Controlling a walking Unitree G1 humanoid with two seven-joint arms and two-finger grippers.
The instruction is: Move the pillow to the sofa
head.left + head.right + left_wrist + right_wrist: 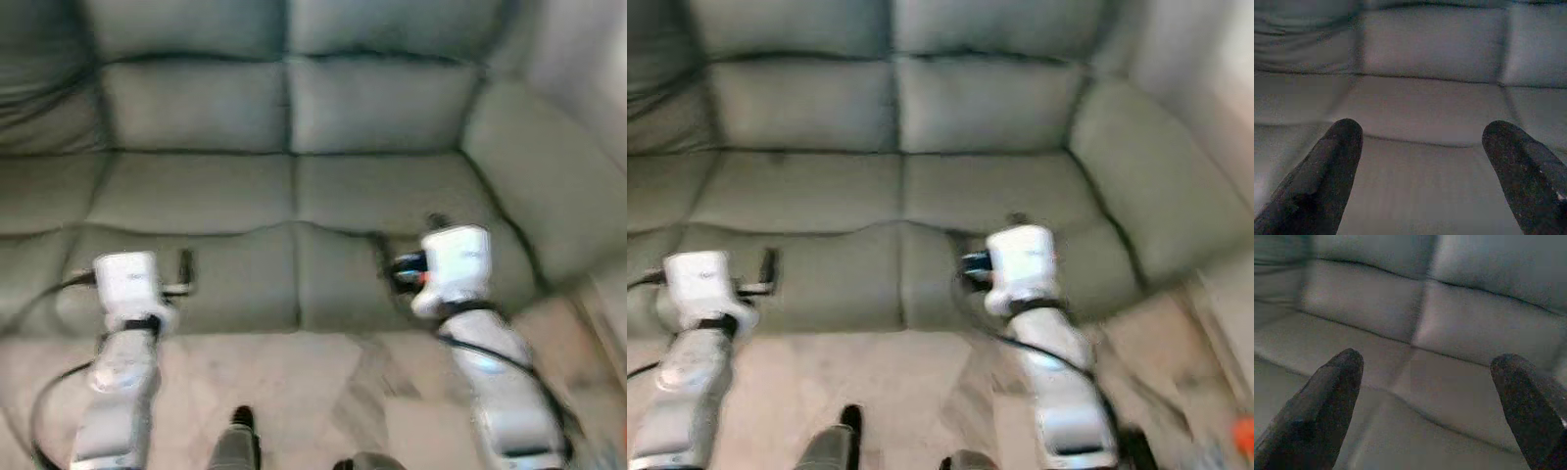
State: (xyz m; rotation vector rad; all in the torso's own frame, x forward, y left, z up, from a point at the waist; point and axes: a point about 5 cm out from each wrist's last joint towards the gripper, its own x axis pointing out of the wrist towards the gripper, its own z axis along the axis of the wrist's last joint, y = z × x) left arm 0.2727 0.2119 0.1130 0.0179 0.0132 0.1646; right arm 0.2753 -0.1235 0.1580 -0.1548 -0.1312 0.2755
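A grey-green leather sofa (pixel 294 196) spans the view in front of me, its seat cushions bare. My left gripper (pixel 1420 129) is open, held low in front of the middle seat cushion, with nothing between its black fingers (pixel 1337 161). My right gripper (pixel 1427 360) is open too, in front of the right seat cushion, facing the seam between two back cushions. Both silver arms (pixel 122 362) reach forward from below. The picture is blurred.
Pale marble floor (pixel 313 392) lies between me and the sofa front. The sofa's right armrest (pixel 549 186) slopes up at the right. A small orange object (pixel 1244 431) sits on the floor at the far right.
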